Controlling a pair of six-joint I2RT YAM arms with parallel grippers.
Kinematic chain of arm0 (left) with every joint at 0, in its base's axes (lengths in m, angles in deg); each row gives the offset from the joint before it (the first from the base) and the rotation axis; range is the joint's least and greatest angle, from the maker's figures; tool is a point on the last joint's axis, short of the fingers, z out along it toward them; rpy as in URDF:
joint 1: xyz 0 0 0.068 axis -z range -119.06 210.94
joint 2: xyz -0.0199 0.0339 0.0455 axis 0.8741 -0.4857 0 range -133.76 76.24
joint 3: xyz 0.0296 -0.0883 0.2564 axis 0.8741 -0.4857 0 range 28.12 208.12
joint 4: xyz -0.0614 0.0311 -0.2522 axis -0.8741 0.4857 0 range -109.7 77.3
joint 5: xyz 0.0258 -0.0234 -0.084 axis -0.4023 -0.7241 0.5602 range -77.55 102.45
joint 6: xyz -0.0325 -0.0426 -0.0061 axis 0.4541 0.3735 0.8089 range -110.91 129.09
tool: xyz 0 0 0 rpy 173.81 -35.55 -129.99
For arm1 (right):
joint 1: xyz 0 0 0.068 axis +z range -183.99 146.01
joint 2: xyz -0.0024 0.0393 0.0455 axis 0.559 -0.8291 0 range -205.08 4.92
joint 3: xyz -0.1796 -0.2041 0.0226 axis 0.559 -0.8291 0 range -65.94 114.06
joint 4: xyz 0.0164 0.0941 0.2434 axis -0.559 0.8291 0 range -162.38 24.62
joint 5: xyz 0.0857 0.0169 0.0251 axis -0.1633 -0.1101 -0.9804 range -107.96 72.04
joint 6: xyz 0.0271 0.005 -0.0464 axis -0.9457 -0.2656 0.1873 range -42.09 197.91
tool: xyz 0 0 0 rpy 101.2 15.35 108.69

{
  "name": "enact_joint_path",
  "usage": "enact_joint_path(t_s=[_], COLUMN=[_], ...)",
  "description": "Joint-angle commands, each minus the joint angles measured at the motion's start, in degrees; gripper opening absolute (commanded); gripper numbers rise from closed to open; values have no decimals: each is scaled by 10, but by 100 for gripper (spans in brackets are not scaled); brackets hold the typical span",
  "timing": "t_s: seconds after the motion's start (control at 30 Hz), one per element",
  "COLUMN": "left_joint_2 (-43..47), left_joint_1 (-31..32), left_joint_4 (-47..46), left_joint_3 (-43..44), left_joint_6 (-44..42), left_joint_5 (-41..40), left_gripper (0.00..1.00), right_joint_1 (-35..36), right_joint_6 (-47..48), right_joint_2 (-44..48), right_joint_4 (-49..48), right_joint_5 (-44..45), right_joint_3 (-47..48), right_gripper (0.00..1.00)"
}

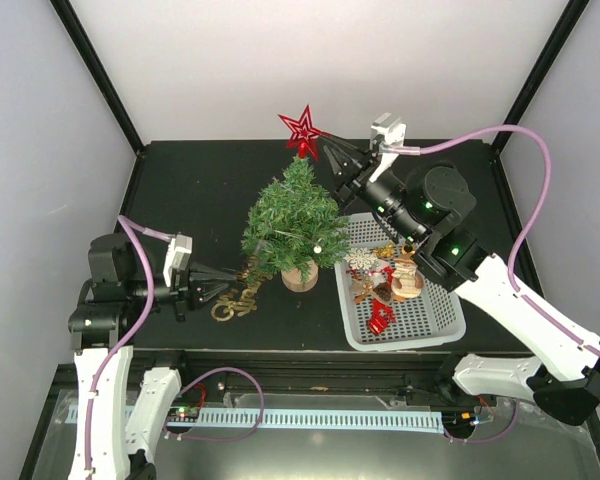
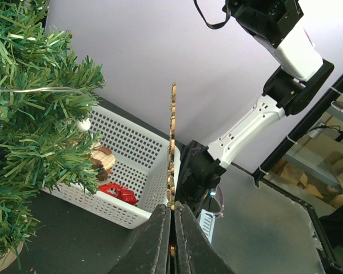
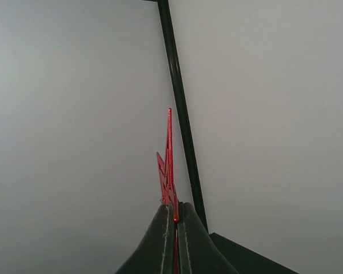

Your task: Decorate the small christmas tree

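We see the tree (image 1: 292, 225) upright at centre, just left of the basket (image 1: 432, 320). Our right gripper (image 1: 326, 141) pinches a red star (image 1: 301, 127) at the treetop; our left gripper (image 1: 236, 272) pinches a gold ornament (image 1: 238, 300) beside the tree's near-left foot.

The small christmas tree (image 1: 292, 225) stands upright near the middle of the table (image 1: 200, 180), dark green and bushy, on a round wooden base, with 1 white bauble (image 1: 318, 249) hanging low.
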Motion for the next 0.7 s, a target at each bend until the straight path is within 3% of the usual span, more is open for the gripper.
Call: enact_joint_path(t_s=[0.0, 0.47, 0.53, 0.67], left_joint_2=[8, 15, 16, 17], left_joint_1=[-6, -6, -6, -6], left_joint_4=[-15, -16, -17, -16], left_joint_3=[-2, -4, -4, -4], left_joint_6=[8, 11, 11, 11], left_joint_5=[19, 24, 25, 25], left_gripper=[2, 1, 2, 1], right_joint_1=[-3, -3, -3, -3], right_joint_6=[20, 19, 18, 18], right_joint_2=[-13, -24, -24, -16], right_joint_4=[44, 61, 62, 72], right_joint_5=[-7, -2, 2, 19], right_joint_3=[22, 48, 49, 46], right_gripper=[1, 16, 21, 40])
